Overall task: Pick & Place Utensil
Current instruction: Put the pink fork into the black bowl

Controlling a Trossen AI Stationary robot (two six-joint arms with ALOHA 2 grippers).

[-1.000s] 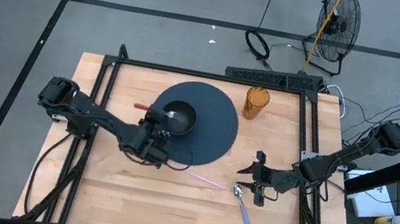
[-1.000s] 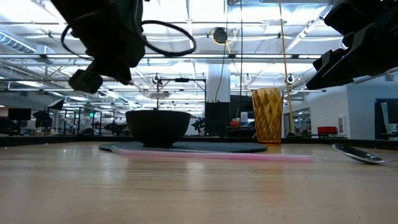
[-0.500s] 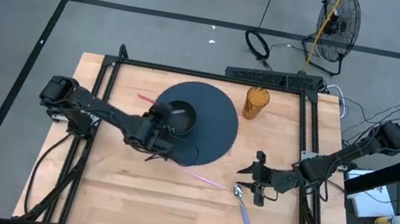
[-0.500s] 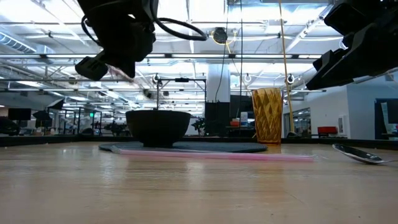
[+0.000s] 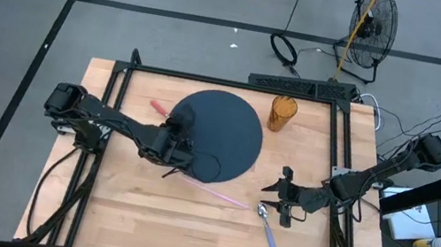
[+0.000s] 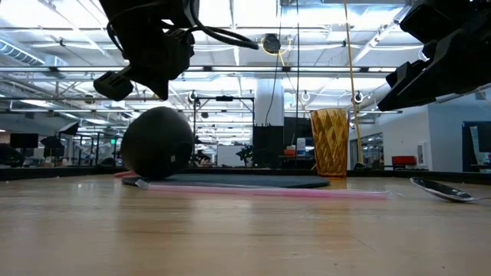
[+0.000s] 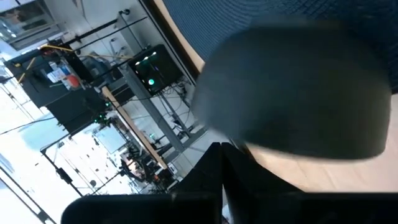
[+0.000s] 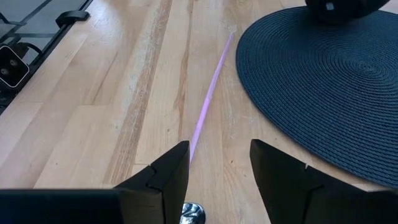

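Observation:
A black bowl lies tipped over on the left edge of the round dark placemat. A red handle sticks out beside it toward the far left. My left gripper is shut just above and beside the bowl. A thin pink stick lies on the wood near the mat. A metal spoon lies right of the stick. My right gripper hangs open over the spoon's bowl end and touches nothing. My left gripper has its shut fingertips right at the tipped bowl's wall. The bowl is blurred there, so I cannot tell whether they touch it.
An amber ribbed cup stands at the mat's far right. A black frame rail runs round the table's far and side edges. Bare wood stretches along the near side.
My left gripper has gone up and toward the table's far left, rolling as it went. The bowl, upright on the mat a second ago, has tipped over toward the mat's left edge. The red handle has swung toward the far edge.

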